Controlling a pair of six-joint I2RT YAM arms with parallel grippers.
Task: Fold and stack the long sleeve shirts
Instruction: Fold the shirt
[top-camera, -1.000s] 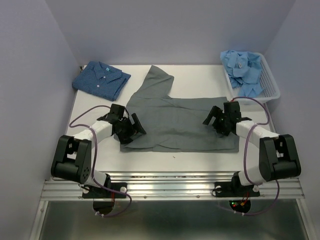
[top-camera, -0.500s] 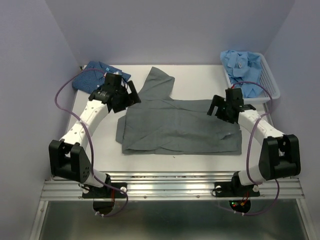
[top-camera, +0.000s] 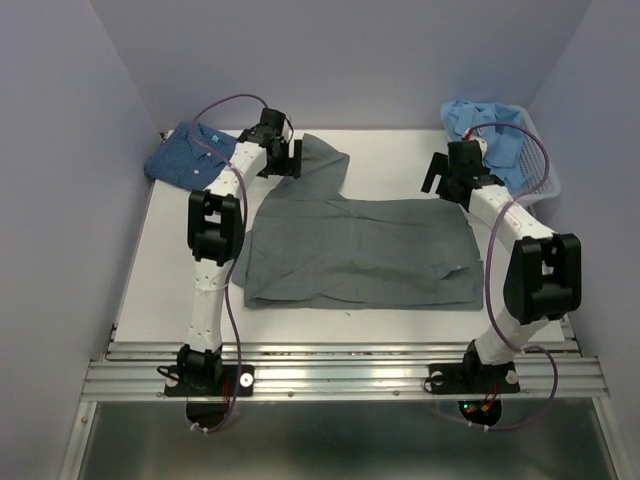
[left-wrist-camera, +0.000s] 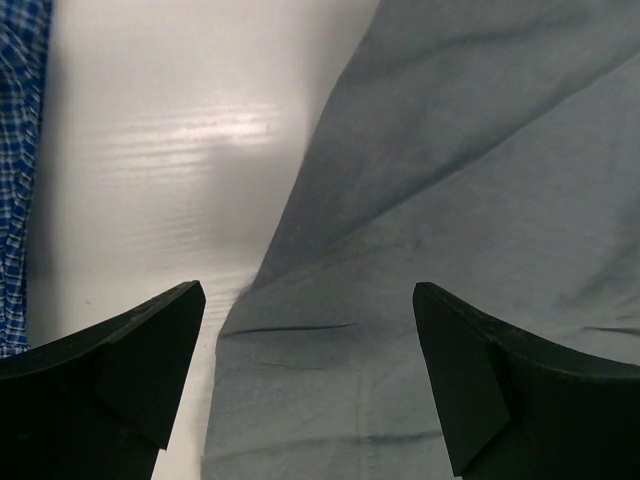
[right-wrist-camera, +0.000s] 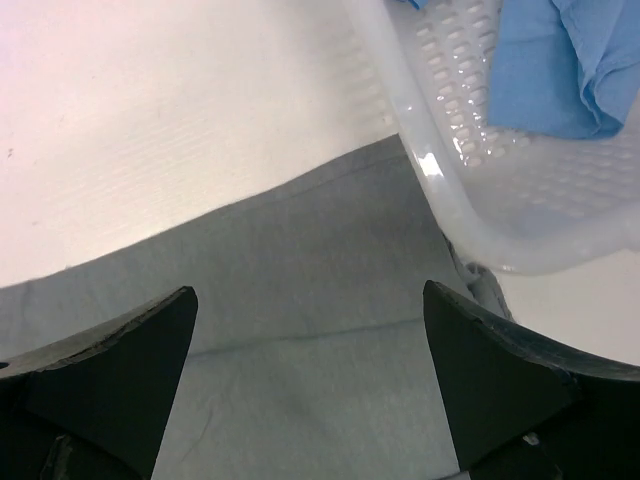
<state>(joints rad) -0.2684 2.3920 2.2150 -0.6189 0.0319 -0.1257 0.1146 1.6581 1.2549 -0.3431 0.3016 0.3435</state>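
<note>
A plain dark grey shirt (top-camera: 360, 250) lies spread on the white table, one sleeve (top-camera: 318, 165) reaching toward the back. My left gripper (top-camera: 283, 160) is open and empty above that sleeve's left edge; the grey cloth (left-wrist-camera: 450, 200) fills the right part of its wrist view. My right gripper (top-camera: 448, 178) is open and empty above the shirt's far right corner (right-wrist-camera: 330, 300), beside the basket. A folded dark blue patterned shirt (top-camera: 200, 160) lies at the back left and shows at the left edge of the left wrist view (left-wrist-camera: 20, 150). Light blue shirts (top-camera: 490, 135) are heaped in the basket.
A white slatted plastic basket (top-camera: 545, 180) stands at the back right, its rim (right-wrist-camera: 440, 170) close to my right gripper. Purple-grey walls enclose the table on three sides. A metal rail runs along the near edge.
Both arms have reached toward the back of the table. The left gripper went from the shirt's left edge up to the sleeve, the right one up to the far right corner. The shirt lies slightly flatter.
</note>
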